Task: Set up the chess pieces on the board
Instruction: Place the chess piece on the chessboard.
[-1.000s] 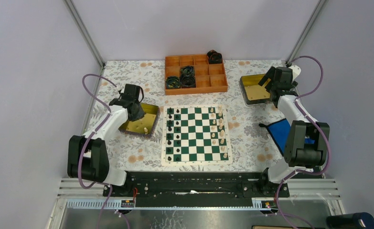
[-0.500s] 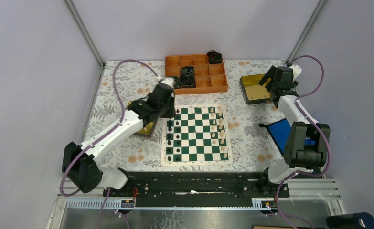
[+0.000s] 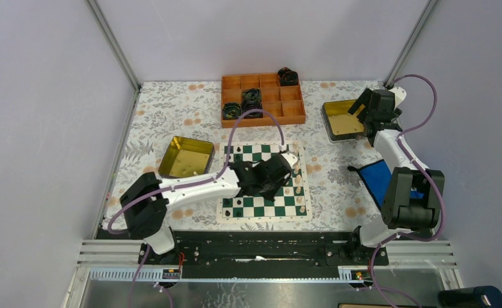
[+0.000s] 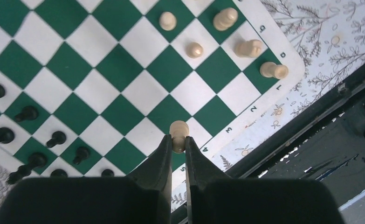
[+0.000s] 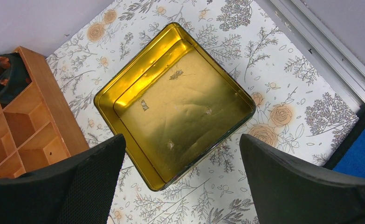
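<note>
While left fingers (image 4: 165, 148) pinch a pawn (image 4: 179, 130), tray (image 3: 293, 110) holds rolls (image 3: 252, 99)

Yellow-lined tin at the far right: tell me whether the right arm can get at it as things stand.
Probably yes: the right hand hangs open directly above the tin, with nothing between them.

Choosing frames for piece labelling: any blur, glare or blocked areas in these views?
Top external: sharp, evenly lit, but the left arm hides much of the board. Left wrist: crisp squares, the left gripper dark around the cream pawn. Right wrist: bright sheen on the gold tin.
</note>
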